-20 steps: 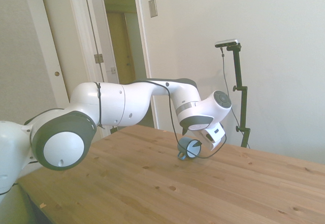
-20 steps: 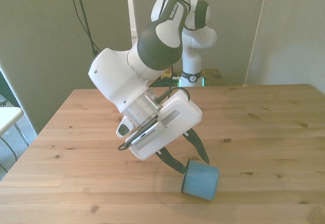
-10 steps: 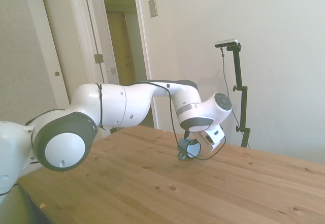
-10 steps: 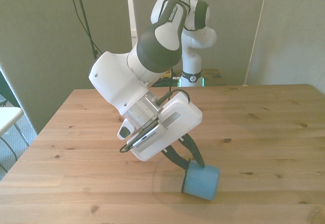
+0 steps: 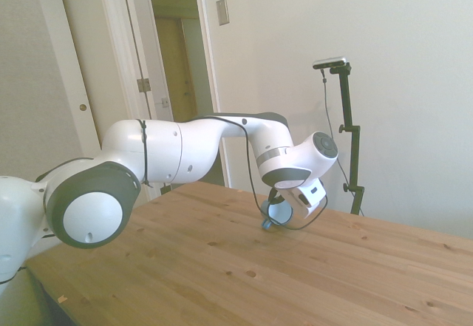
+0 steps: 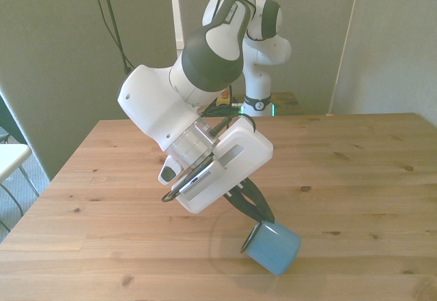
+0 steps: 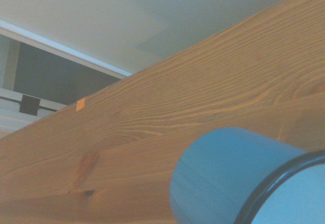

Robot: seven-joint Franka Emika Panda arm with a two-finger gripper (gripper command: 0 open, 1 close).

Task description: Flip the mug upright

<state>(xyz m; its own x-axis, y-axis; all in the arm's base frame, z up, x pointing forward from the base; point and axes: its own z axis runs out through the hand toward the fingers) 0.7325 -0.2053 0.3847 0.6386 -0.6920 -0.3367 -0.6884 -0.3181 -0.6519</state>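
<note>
Wooden tabletop: our gripper pinches the mug by its rim, tilted; light, rigid, slick enamel, we judge.

A wooden table of knotted planks, the tilted light-blue mug on it

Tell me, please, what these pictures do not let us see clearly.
- Mug handle: not seen in the front view, where only the blue side shows; too small in the side view.
- Mug opening: cut off by the wrist picture's edge.
- Gripper fingertips at the mug's rim: in the side view, hidden behind the arm.
</note>
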